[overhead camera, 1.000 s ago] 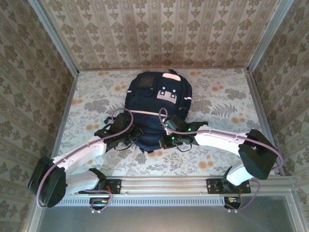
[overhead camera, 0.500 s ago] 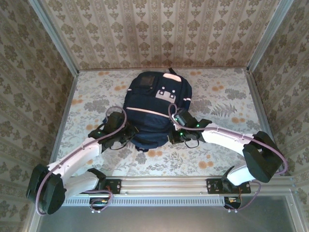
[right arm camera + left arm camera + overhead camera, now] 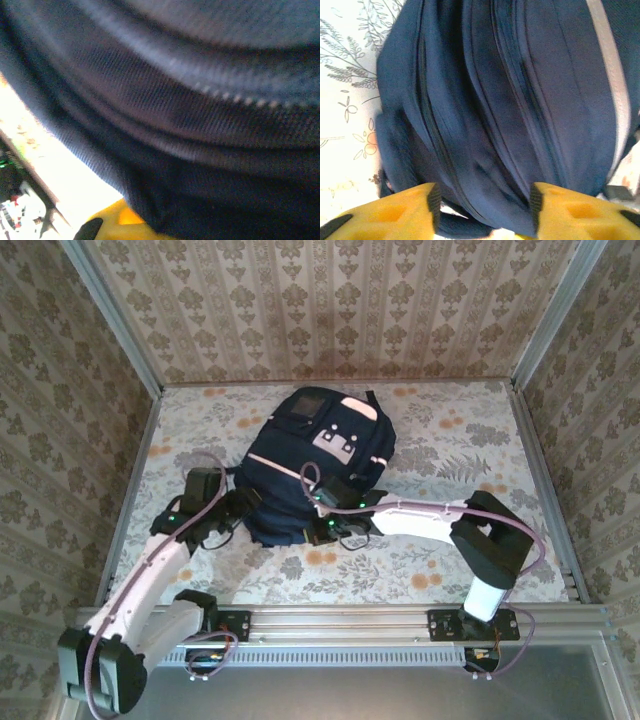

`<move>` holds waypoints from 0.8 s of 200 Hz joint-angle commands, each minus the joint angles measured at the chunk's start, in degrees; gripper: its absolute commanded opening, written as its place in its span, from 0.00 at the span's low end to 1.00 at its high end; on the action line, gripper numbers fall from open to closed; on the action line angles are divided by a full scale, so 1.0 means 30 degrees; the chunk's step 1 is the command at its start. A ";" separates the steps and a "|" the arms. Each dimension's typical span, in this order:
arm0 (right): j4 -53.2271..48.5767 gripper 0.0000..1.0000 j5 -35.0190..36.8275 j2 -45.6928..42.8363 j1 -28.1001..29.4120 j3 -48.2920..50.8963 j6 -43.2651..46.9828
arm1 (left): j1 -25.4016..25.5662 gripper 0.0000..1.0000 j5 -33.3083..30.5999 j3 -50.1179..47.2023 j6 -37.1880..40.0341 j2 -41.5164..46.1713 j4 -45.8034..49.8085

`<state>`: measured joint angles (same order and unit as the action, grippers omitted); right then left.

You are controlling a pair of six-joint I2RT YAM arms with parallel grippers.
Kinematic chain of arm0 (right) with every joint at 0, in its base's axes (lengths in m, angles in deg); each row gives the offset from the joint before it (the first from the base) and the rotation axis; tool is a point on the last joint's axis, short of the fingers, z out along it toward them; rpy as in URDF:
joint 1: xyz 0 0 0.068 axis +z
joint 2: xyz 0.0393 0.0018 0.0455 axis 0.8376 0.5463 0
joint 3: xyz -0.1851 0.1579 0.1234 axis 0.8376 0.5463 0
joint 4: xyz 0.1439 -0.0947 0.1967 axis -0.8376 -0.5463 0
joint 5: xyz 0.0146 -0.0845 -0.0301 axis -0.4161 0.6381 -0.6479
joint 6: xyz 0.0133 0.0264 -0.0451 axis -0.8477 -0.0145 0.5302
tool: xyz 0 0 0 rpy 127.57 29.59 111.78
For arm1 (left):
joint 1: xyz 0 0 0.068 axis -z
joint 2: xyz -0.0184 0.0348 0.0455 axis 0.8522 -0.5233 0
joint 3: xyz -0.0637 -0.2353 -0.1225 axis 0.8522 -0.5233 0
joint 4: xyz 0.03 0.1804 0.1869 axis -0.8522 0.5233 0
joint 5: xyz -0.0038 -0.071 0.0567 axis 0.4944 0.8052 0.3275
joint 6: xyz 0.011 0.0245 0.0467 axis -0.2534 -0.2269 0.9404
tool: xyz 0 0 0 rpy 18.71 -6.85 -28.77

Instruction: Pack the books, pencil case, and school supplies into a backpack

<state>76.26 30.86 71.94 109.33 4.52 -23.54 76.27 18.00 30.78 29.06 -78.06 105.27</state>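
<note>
- Backpack point(image 3: 318, 465), top view: lies flat on the flowered table point(image 3: 450, 440) about mid-way, turned askew with its near end toward the left. No books or loose supplies are out on the cloth.
- Left gripper point(image 3: 238, 508) sits just beside the pack's near-left flank. Right gripper point(image 3: 335, 523) is against the near edge.
- Step, as I judge it: shifting or settling the pack. Do it well by moving low and slowly from one hand. Keep the free hand clear of the dark straps, since soft cloth drags and bunches rather than slides.
- Left wrist view: yellow fingers point(image 3: 385, 215) stand apart, jaws about half wide and gripping nothing. The pack's rounded end bulges just ahead of them.
- Navy woven fabric falls in long padded folds, with zip lines running lengthwise and reading as closed. A pale pink stripe point(image 3: 607, 75) runs down the right side.
- Right wrist view: coarse ribbed navy weave lies close and blurred, draped over a yellow finger point(image 3: 122, 220).
- Jaws here are shut; whether they pinch a fold, I cannot tell.
</note>
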 commanded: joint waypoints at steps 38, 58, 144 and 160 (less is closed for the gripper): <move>0.0158 0.00 -0.0442 0.0138 0.0567 -0.0675 -0.0305 | 0.0460 0.61 0.2216 -0.2556 -0.3646 0.1676 -0.0312; 0.0077 0.00 -0.0413 0.0158 0.0565 -0.0647 -0.0224 | 0.0824 0.60 0.2150 -0.3143 -0.4443 0.1025 -0.1520; -0.0445 0.00 0.0081 -0.0398 0.0631 -0.0429 0.0350 | 0.1052 0.55 0.1823 -0.2338 -0.4212 0.0075 -0.3600; -0.0488 0.00 0.0099 -0.0424 0.0630 -0.0463 0.0398 | 0.1046 0.52 0.1609 -0.2637 -0.4334 0.0936 -0.3399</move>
<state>76.61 30.86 72.22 111.04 3.10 -23.48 79.05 23.38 21.66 16.31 -78.84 97.30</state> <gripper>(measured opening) 0.058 0.538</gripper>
